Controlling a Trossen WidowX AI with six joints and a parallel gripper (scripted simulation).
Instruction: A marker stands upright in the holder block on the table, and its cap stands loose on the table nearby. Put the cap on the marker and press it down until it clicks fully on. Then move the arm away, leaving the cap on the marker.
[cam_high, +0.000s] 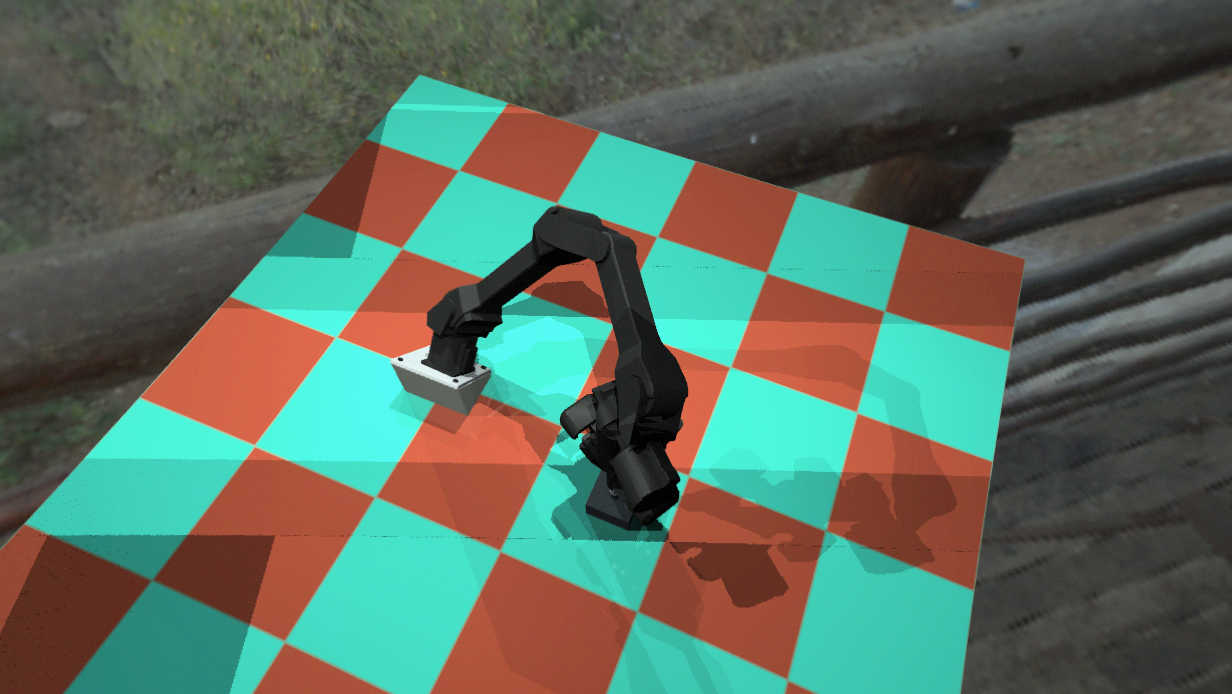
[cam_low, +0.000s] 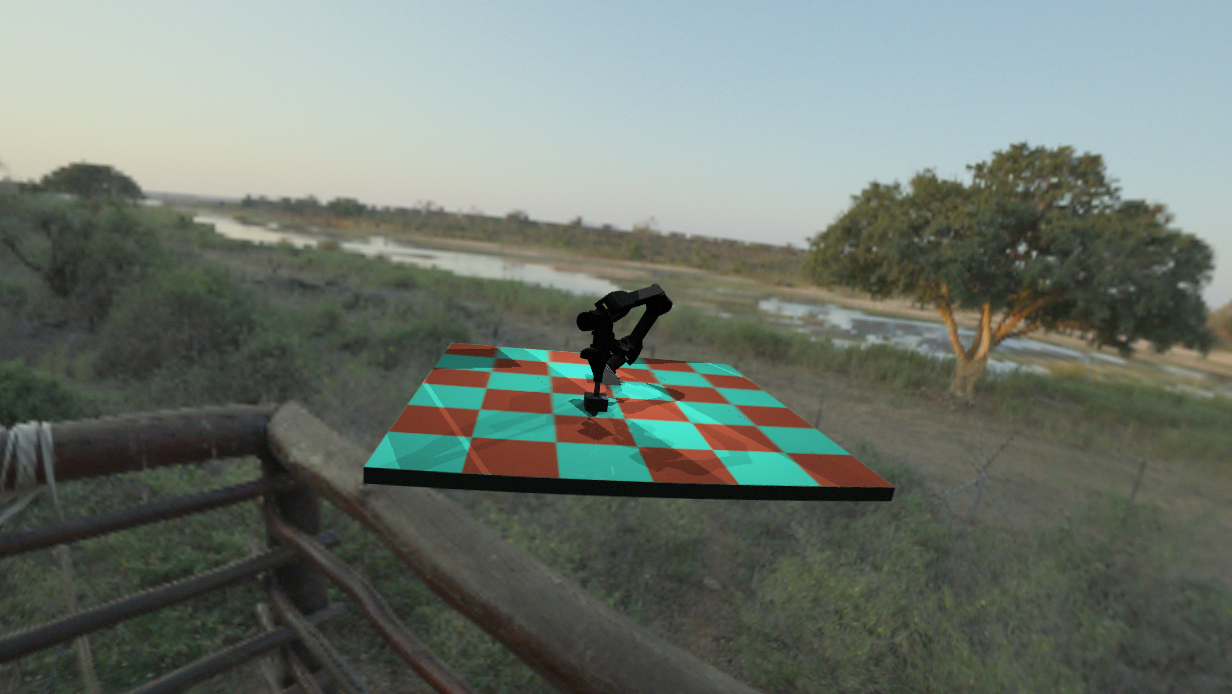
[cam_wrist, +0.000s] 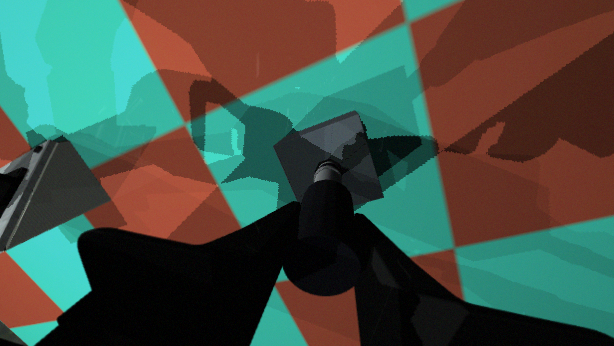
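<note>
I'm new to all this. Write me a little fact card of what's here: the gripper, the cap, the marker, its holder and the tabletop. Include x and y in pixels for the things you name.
gripper: shut on the cap, directly over the marker (cam_high: 617, 493) (cam_wrist: 326, 215)
cap: black, round, between the fingers
marker: light grey barrel (cam_wrist: 328, 173), upright, its top hidden by the cap
holder block: dark grey, square (cam_high: 613, 510) (cam_low: 595, 402) (cam_wrist: 287, 159), on the table
tabletop: turquoise and rust-red checks (cam_high: 551, 646) (cam_low: 603, 462) (cam_wrist: 520, 200)
cap fully on: cannot tell
</note>
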